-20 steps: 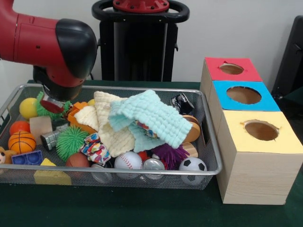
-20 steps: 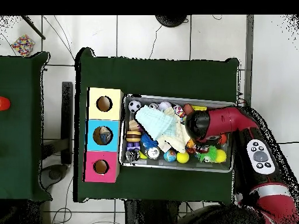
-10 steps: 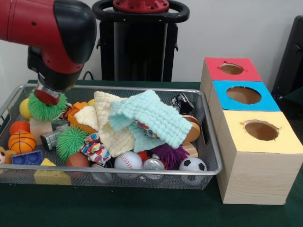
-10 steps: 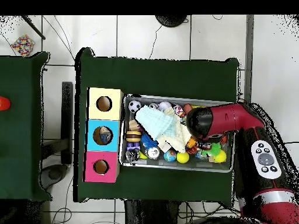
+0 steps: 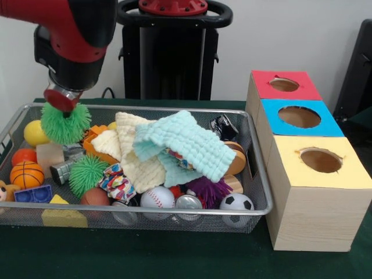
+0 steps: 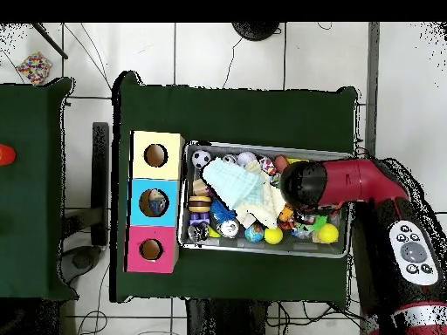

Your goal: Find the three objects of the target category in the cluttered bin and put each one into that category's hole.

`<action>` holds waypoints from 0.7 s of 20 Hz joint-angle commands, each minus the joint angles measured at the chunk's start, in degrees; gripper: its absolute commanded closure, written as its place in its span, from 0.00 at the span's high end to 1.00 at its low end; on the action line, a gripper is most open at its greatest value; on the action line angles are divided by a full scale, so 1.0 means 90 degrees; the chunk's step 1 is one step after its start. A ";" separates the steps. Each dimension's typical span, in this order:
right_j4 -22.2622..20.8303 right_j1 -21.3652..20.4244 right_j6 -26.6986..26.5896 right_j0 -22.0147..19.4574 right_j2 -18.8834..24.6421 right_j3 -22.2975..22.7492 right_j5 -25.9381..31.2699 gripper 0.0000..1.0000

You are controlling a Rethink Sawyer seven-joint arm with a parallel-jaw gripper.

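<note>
Green worktop (image 5: 174, 261) across the bottom of the frame, carrying everything else. Wire mesh bin (image 5: 258, 174) filling the lower left and centre, heaped so that much lies buried: pale blue cloth (image 5: 186, 142) and cream cloth (image 5: 136, 157) draped over the middle, likely hiding further pieces. Row of three wooden boxes at right, each with a round hole on top: yellow box (image 5: 317, 192) lowest in frame, blue box (image 5: 299, 116) above it, red box (image 5: 285, 85) uppermost. Red and black arm (image 5: 75, 29) reaching down from the upper left. Gripper (image 5: 61, 100) just under it, closed around the top of a green spiky ball (image 5: 65, 123), held clear above the bin's left end, probably lifted high to pass over the rim and the clutter on the way to a hole. Second green spiky ball (image 5: 87, 173) left in the bin at lower left, purple spiky ball (image 5: 208, 190) at lower centre, possibly the same category. Basketball (image 5: 26, 173), baseball (image 5: 157, 197) and football (image 5: 236, 202) along the lower edge of the bin.
</note>
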 commanded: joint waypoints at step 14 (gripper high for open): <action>0.2544 -0.0487 -0.0211 -0.1770 0.2216 0.2182 -0.1959 0.00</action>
